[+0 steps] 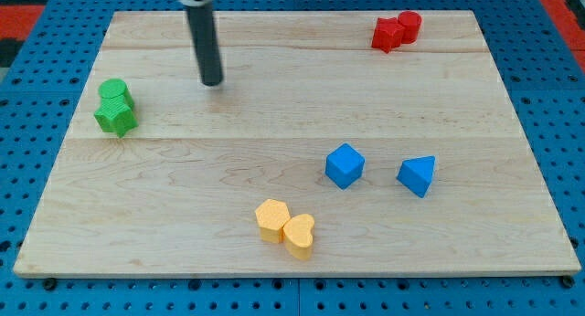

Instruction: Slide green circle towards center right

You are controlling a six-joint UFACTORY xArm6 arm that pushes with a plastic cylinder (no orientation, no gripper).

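The green circle [114, 92] is a round green block near the board's left edge, touching a green star-like block [116, 118] just below it. My tip [212, 81] is in motion just over the board to the right of the green circle and slightly above its level, well apart from it. The rod rises from the tip to the view's top.
Two red blocks [396, 30] sit together at the top right. A blue cube-like block [345, 165] and a blue triangular block [418, 175] lie right of centre. Two yellow blocks [285, 228], one heart-shaped, touch near the bottom middle. The wooden board [512, 225] lies on a blue pegboard.
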